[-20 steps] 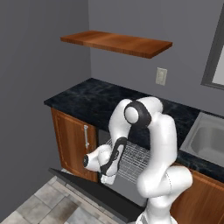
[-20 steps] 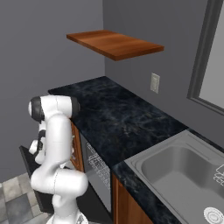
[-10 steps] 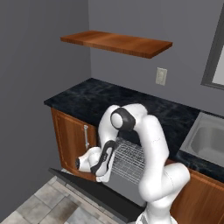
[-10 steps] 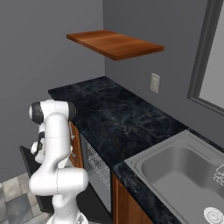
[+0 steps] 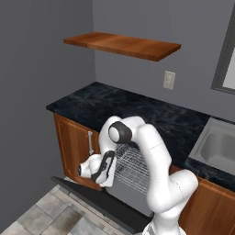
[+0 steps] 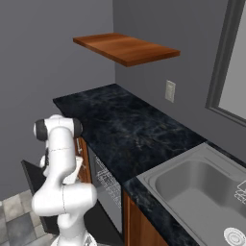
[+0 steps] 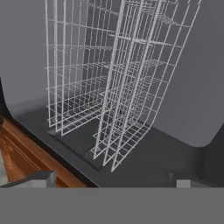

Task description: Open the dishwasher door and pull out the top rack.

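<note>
The dishwasher door lies folded down and open, a dark panel just above the floor; it is also seen edge-on as the door. The top rack, a silver wire basket, sits inside the opening, and its grid shows at the top rack. My gripper hangs just left of the rack's front, over the door. In the hand view the gripper is open, its fingertips wide apart and empty. The wire grids stand a short way ahead, rolled on edge.
A reddish-brown cabinet with a bar handle stands left of the dishwasher. A black counter runs above, with a sink at the right and a wooden shelf overhead. Grey floor tiles lie in front, and a wall closes the left side.
The hand has drawn back from the rack's front, leftward and outward over the door. The elbow has dropped lower. The rack and the door hold their places.
</note>
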Controlling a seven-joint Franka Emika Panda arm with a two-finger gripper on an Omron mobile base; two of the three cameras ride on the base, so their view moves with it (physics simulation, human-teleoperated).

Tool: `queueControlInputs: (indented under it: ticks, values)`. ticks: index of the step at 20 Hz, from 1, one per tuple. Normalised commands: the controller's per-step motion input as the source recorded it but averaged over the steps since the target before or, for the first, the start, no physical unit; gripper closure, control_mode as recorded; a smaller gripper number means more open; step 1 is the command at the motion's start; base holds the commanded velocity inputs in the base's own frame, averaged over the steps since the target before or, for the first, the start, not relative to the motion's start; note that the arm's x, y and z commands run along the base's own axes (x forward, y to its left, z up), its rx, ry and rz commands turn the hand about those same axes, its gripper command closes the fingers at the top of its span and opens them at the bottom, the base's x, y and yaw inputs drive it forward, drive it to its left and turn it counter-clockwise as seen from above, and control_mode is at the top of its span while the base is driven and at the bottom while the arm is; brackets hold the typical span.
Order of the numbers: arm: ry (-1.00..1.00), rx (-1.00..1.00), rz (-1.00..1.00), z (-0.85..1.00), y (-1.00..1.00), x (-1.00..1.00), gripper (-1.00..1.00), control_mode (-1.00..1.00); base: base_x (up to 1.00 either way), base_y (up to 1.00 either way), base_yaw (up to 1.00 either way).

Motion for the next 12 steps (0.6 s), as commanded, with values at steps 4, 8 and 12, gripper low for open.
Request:
queueControlInputs:
  ticks: [4, 8, 12]
  values:
    - [0.0, -0.05, 0.0, -0.28, 0.0, 0.41, -1.0, -1.0, 0.0, 0.0, 0.0]
    - [0.0, -0.04, 0.0, -0.15, 0.0, 0.55, -1.0, -1.0, 0.0, 0.0, 0.0]
    - [0.0, -0.03, 0.0, -0.15, 0.0, 0.53, -1.0, -1.0, 0.0, 0.0, 0.0]
